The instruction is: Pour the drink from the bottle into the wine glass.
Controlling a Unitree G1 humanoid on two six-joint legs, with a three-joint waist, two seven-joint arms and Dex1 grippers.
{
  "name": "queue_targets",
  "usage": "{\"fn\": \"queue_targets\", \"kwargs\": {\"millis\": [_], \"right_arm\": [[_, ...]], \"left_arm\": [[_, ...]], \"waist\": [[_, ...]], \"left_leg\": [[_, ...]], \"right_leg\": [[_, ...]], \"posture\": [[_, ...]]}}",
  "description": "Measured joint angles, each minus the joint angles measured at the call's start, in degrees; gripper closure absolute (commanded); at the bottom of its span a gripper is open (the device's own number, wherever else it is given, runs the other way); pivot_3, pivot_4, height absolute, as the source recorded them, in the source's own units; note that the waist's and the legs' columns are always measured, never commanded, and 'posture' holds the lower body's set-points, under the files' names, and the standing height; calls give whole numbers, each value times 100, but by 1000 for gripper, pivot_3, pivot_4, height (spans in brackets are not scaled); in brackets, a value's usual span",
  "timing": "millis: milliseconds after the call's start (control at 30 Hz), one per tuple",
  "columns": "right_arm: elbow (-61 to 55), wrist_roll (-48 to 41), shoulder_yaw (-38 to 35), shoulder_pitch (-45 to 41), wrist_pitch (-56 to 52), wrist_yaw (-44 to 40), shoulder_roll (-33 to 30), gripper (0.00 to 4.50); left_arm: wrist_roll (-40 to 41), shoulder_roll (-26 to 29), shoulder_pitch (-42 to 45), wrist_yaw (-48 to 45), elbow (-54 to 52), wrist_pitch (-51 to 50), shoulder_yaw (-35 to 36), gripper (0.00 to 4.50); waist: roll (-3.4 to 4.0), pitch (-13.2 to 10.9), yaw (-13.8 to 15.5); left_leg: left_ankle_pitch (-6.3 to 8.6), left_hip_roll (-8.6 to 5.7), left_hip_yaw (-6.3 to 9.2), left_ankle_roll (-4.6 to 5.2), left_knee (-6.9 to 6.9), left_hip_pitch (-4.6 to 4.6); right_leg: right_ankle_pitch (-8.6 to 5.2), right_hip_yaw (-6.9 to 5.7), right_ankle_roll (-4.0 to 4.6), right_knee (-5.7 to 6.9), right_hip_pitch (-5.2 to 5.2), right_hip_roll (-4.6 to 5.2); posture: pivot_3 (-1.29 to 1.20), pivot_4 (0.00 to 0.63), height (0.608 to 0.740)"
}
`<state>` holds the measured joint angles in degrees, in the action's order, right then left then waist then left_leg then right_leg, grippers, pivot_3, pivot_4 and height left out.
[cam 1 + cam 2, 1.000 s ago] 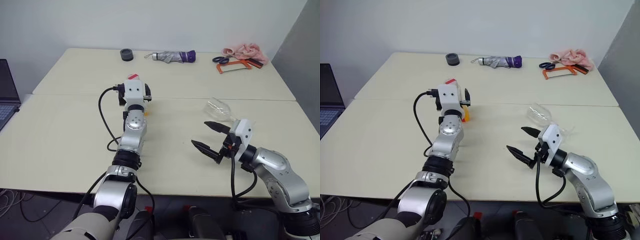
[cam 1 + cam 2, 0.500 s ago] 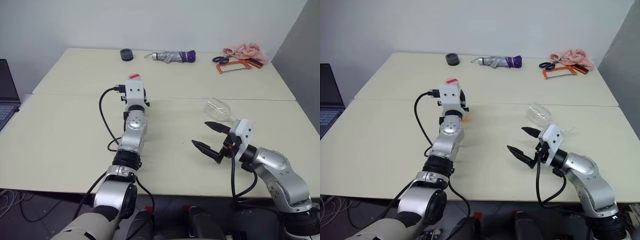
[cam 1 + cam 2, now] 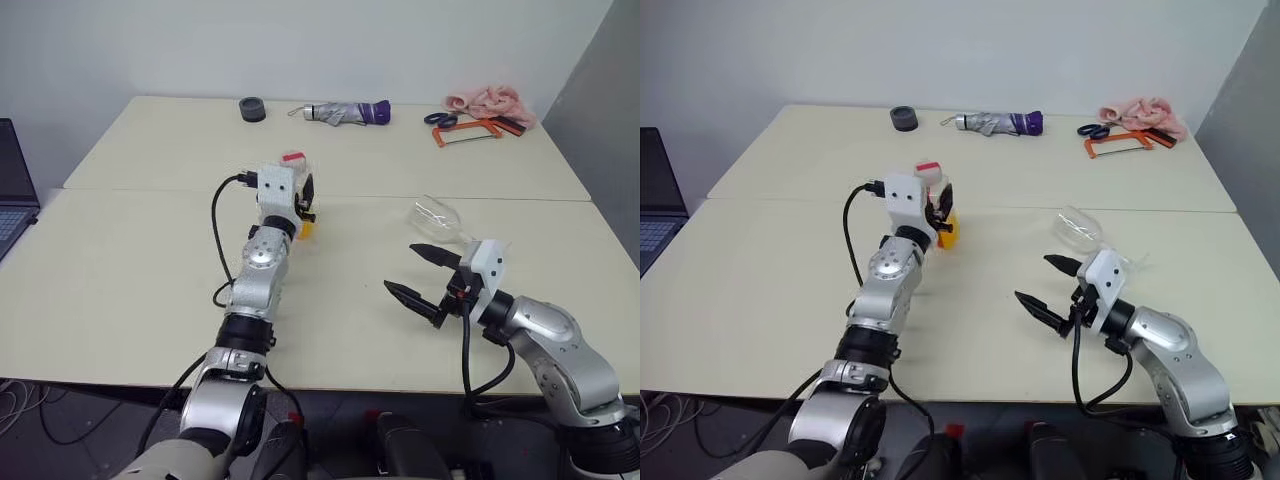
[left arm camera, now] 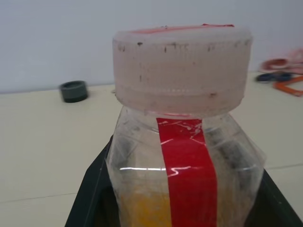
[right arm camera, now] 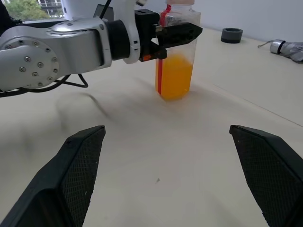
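Gripping stage, item by item:

- Bottle: upright on the table, near its middle, cap still on. Drink fills roughly the lower half.
- Left gripper: jaws pressed onto the bottle's upper body, just under the cap; the left wrist view has the bottle seated between the black fingers.
- Right gripper: jaws spread wide, holding nothing, hovering over the table's near right part, well apart from the bottle.
- Glass: lying on its side on the table, just beyond the right gripper; not touched by either gripper.
- Step in hand: bottle secured by the left gripper; pouring not begun.
- Next move calls for, by my reading: the glass stood upright and the cap taken off before any tilt, both likely work for the free right gripper. Then the bottle carried across to the glass, neck over the bowl, and tipped slowly.
- Risk: thin stem, a light knock would topple the glass.
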<state>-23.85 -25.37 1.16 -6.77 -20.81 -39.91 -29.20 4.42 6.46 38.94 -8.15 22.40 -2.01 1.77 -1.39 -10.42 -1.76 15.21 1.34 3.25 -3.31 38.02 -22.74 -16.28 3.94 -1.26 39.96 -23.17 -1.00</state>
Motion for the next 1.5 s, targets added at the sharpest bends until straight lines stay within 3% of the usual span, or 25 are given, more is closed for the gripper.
{"fn": "queue_targets", "kwargs": {"millis": [233, 533, 733, 1167, 1500], "right_arm": [[-21, 104, 6, 125, 20, 165, 54, 0], [-113, 399, 14, 169, 262, 265, 50, 0], [-489, 206, 9, 88, -84, 286, 42, 0], [-971, -476, 52, -1217, -1724, 737, 60, 0], [-910, -307, 396, -1894, -1963, 1207, 554, 0]], "left_arm": [[1113, 867, -439, -2735, -466, -316, -36, 2734], [1593, 1242, -444, -4600, -516, -512, -188, 2734], [1665, 1206, -405, -5131, -516, -540, -282, 2734], [1671, 1041, 186, -6199, -157, -489, -778, 2735], [1479, 897, 368, -6529, 262, -127, -910, 2735]], "waist": [[1, 0, -4], [1, 0, -3], [0, 0, -3], [1, 0, -5], [1, 0, -9]], "left_leg": [[0, 0, -1, 1, 1, 0], [2, 0, 1, 3, 4, -2], [2, 2, 1, 4, 4, -2], [2, 1, 2, 5, 4, -4], [2, 2, 4, 5, 5, -8]], "right_leg": [[0, -1, 0, 0, 0, -3], [-1, 0, 0, 0, 0, -4], [-1, 0, 0, 0, 0, -6], [-1, 0, 1, -1, -2, -8], [-1, -1, 1, -1, -5, -10]], "posture": [[0, 150, 740], [0, 150, 740], [0, 150, 740], [0, 150, 740], [0, 150, 740]]}}
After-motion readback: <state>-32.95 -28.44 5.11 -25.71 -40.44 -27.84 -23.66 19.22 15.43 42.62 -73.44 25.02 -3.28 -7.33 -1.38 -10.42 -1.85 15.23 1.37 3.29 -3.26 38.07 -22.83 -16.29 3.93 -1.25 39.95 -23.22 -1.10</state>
